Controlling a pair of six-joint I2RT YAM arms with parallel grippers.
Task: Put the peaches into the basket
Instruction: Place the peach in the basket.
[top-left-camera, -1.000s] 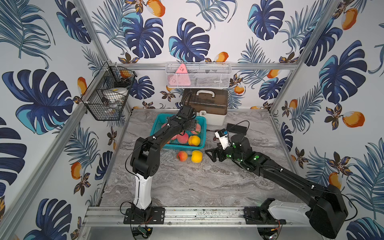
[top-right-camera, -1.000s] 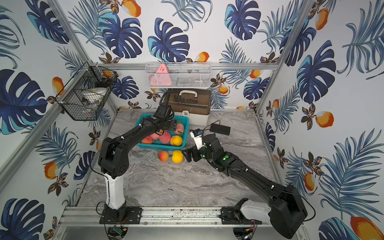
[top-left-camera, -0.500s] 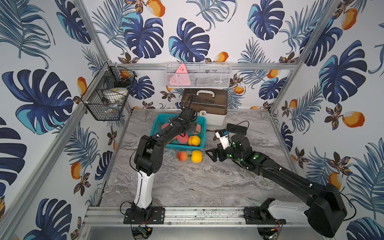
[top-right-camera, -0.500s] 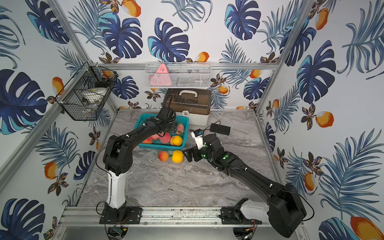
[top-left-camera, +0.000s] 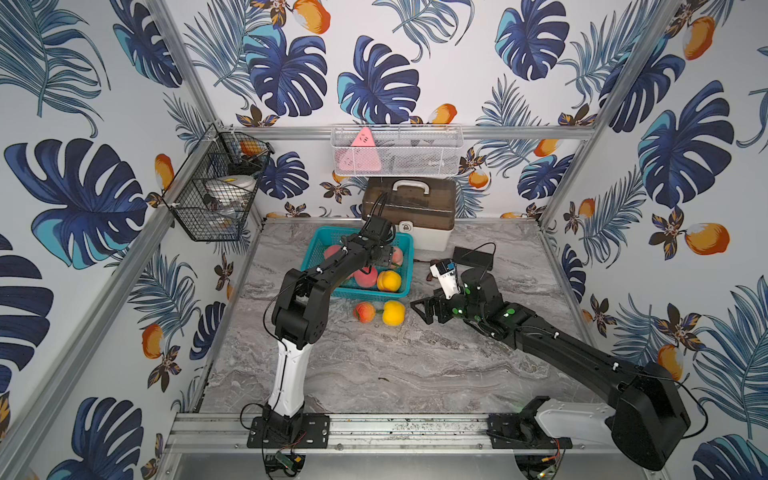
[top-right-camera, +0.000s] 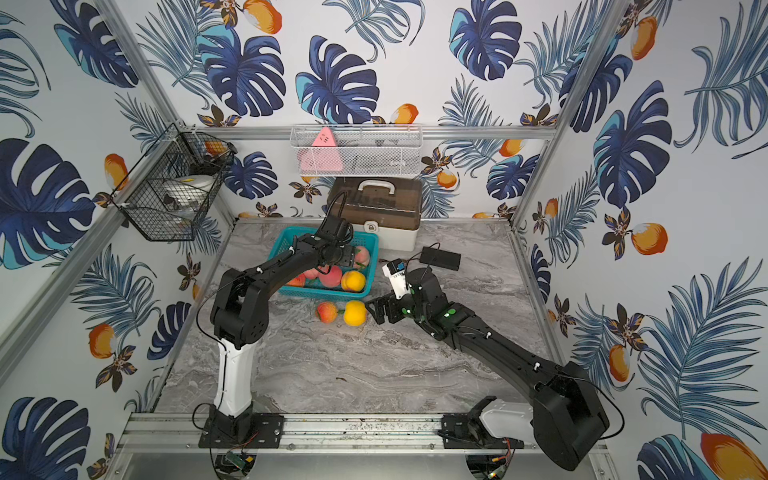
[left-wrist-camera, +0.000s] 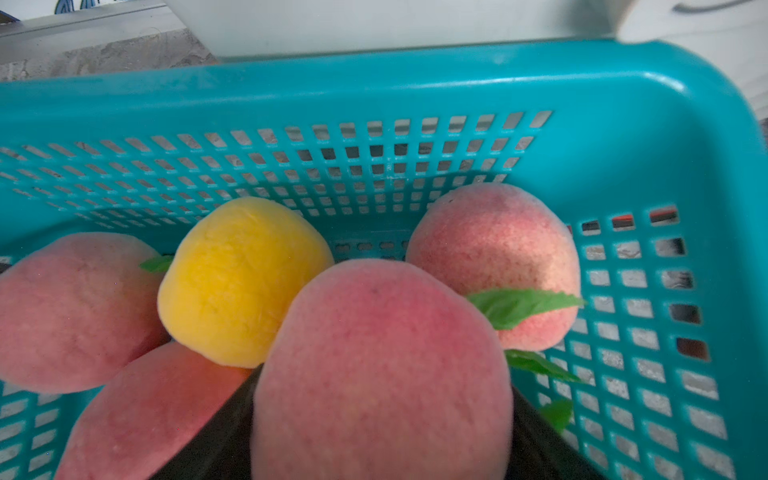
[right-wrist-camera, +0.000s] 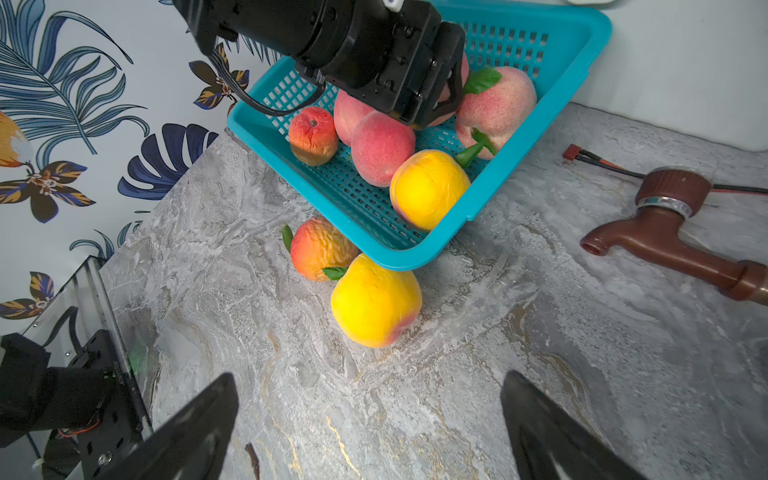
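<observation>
My L jaws grip a pink peach (left-wrist-camera: 380, 365) over the teal basket (left-wrist-camera: 374, 75), far-centre on the surface (top-left-camera: 415, 365), w/ other peaches (right-wrist-camera: 382, 147) lying inside. My R jaws are spread wide & empty, well above the surface, just right of a yellow peach (right-wrist-camera: 376, 301) & orange-red peach (right-wrist-camera: 318, 249), both beside the basket's near rim.
</observation>
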